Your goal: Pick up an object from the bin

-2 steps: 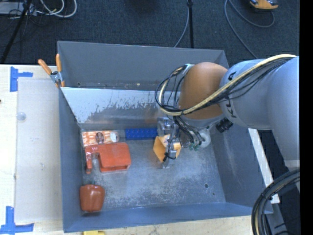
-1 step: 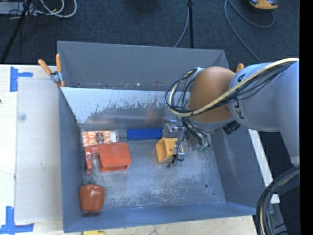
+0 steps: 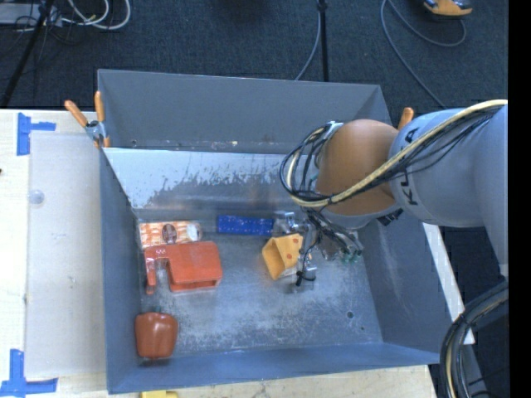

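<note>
Hovering: my gripper (image 3: 303, 274), just right of a yellow wedge-shaped block (image 3: 280, 257) in the grey metal bin (image 3: 249, 338)
Grip: I cannot tell

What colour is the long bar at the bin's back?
The bar is blue, in the camera view.

The pincer (image 3: 304, 274) is down low in the grey bin (image 3: 249, 131). A yellow wedge (image 3: 280, 255) sits just beside it, on its left. A blue bar (image 3: 245, 225) lies a bit farther left and up. Well off to the left are a red block (image 3: 195, 265) and a striped packet (image 3: 168, 233). A round red thing (image 3: 156, 335) sits far left and down.
</note>
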You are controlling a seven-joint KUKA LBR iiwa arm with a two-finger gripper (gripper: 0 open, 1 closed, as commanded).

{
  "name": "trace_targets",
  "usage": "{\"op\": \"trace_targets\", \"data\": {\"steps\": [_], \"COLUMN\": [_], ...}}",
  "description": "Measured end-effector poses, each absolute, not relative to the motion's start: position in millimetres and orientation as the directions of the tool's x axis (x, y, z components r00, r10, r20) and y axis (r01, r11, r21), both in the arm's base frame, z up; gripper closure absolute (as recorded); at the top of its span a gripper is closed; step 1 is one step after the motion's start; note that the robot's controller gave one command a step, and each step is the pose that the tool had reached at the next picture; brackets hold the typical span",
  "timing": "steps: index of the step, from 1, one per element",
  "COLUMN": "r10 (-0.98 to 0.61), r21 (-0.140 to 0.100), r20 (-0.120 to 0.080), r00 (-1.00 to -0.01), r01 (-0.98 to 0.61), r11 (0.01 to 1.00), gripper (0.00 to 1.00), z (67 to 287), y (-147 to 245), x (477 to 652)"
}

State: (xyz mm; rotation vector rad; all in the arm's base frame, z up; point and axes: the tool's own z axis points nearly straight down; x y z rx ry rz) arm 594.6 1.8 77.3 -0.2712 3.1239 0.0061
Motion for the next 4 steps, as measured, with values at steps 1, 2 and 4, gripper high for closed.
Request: {"op": "trace_targets", "data": {"steps": [1,2,4], "r10": [-0.386,-0.291,-0.292], "r21": [0.004,0.012,0.011], "r20": [-0.011,0.007,0.008], "r00": [-0.922,-0.957,-0.956], "r01": [-0.387,-0.291,-0.292], "r11": [0.922,0.957,0.956], "gripper": [0.0,1.0,1.0], "z": [76.6,71.1,111.2], "y": [16.0,5.5,5.7], "x": [598.5,619.1,617.2]}}
